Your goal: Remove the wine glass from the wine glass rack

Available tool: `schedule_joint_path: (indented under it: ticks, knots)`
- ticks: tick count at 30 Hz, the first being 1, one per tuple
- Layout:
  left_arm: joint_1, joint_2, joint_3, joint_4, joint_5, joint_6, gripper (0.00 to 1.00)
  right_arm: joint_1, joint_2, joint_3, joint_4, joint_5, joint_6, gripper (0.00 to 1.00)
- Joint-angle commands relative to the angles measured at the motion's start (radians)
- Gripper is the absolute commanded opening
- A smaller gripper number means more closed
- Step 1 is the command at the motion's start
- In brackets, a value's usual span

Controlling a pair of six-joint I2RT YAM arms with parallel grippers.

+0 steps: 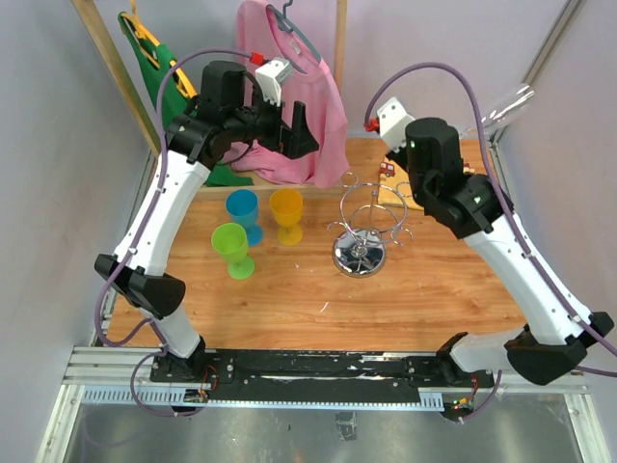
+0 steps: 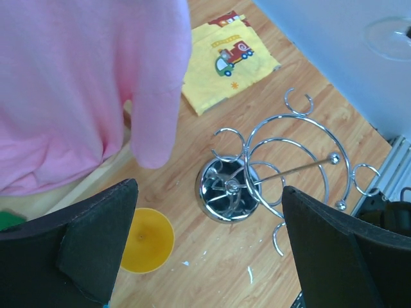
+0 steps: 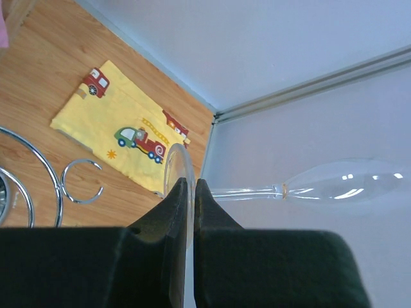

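Observation:
The wine glass (image 3: 347, 179) is clear and lies sideways in the air by the right wall, its bowl pointing away from the table. My right gripper (image 3: 191, 183) is shut on the thin round foot of the glass. From above the glass (image 1: 509, 101) shows at the upper right, away from the wine glass rack (image 1: 362, 236). The rack is a shiny wire stand on a round chrome base (image 2: 225, 189), and none of its loops holds anything. My left gripper (image 2: 209, 256) hangs open high above the rack and an orange cup, holding nothing.
Blue (image 1: 243, 210), green (image 1: 231, 246) and orange (image 1: 286, 212) plastic goblets stand left of the rack. A pink shirt (image 1: 289, 92) hangs at the back beside my left wrist. A yellow truck-print cloth (image 3: 122, 128) lies at the back right, near the wall.

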Motion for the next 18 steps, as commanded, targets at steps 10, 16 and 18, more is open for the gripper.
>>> schedule_joint_path:
  ticks: [10, 16, 18]
  knots:
    - [-0.009, 0.069, 0.204, 0.000, -0.126, 0.036, 0.99, 0.223, -0.153, -0.260, 0.294, 0.269, -0.256, 0.01]
    - [-0.006, 0.066, 0.202, 0.015, -0.118, 0.060, 0.99, 0.335, -0.129, -0.290, 0.328, 0.293, -0.314, 0.01]
    - [-0.003, 0.065, 0.200, 0.033, -0.125, 0.066, 0.99, 0.363, -0.126, -0.307, 0.347, 0.297, -0.330, 0.01]
